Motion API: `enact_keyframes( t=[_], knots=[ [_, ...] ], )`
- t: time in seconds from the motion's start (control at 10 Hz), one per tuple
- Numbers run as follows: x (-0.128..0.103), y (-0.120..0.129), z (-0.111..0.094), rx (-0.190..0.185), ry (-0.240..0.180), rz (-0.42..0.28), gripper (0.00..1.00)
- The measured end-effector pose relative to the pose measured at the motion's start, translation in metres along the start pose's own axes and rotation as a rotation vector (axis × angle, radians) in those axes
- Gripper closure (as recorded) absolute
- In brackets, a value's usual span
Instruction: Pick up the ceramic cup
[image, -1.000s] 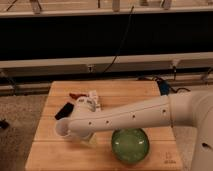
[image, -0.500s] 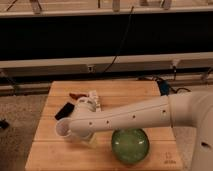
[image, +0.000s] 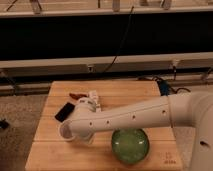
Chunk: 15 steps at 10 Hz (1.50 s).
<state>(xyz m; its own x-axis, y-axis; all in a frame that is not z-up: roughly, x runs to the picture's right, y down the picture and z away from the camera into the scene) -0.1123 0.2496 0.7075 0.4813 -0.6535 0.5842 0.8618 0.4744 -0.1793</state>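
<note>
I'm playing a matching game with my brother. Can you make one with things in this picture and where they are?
Things:
1. green bowl
2. black object
3. gripper

Places:
A. above the wooden table, just right of the black object
B. near the table's front edge
C. on the table's left side

Pairs: 1-B, 2-C, 3-A

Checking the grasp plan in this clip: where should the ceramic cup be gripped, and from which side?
Grip the ceramic cup across its round rim, from above: it stands upright, open, with no handle. The arm covers its right side. The gripper sits right over it, with its open fingers around it.
</note>
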Motion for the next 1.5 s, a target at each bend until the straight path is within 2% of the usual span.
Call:
enact_keyframes(
  t=[0.3, 0.4, 0.5, 0.7, 0.9, 1.2, 1.5],
  knots=[
    [0.003, 0.002, 0.000, 0.005, 0.001, -0.004, 0.81],
    [0.004, 0.001, -0.005, 0.008, -0.001, -0.007, 0.92],
    [0.006, 0.001, -0.012, 0.009, 0.002, -0.010, 0.98],
    [0.009, 0.002, -0.022, 0.003, 0.009, -0.010, 1.00],
    [0.010, 0.001, -0.023, 0.010, 0.009, -0.018, 1.00],
    [0.016, 0.001, -0.047, 0.012, 0.011, -0.026, 1.00],
    [0.015, 0.000, -0.056, 0.011, 0.008, -0.037, 1.00]
  ],
)
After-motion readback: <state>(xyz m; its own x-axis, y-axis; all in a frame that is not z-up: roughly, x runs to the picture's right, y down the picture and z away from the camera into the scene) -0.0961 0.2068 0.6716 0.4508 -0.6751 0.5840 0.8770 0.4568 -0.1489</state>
